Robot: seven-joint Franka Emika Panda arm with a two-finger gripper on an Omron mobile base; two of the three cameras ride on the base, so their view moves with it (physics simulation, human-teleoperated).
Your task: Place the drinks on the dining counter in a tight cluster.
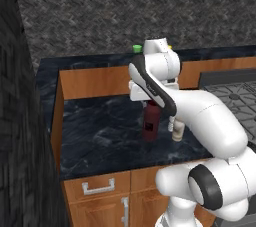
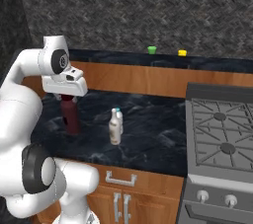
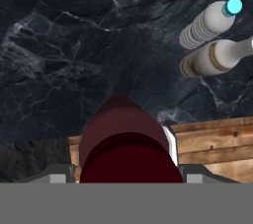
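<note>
A dark maroon bottle [image 1: 151,121] with a darker label is upright at the black, white-veined marble bench [image 1: 100,131] over wooden drawers, in front of a wood-panelled riser [image 1: 95,82]. The robot's tool [image 1: 151,102] sits directly over the bottle's top, with the fingers down either side of the neck; in the hand view the bottle [image 3: 126,144] fills the gap between the two grey finger tips [image 3: 59,173], but whether they actually press on it cannot be told. A slim tan bottle [image 2: 114,128] with a white neck stands upright to the right of the maroon one, with a short clear bottle [image 2: 118,115] with a light-blue cap just behind it, nearly touching. In the left base view the white arm covers only the tan bottle's upper part, and part of the clear one shows beside it. The maroon bottle's neck and cap are concealed by the tool in both base views. Two small objects, one green [image 2: 151,50] and one yellow [image 2: 182,53], sit on the higher top behind the riser, too small to identify. A stove [image 2: 222,134] lies at the right, cut off by the frame edge.
</note>
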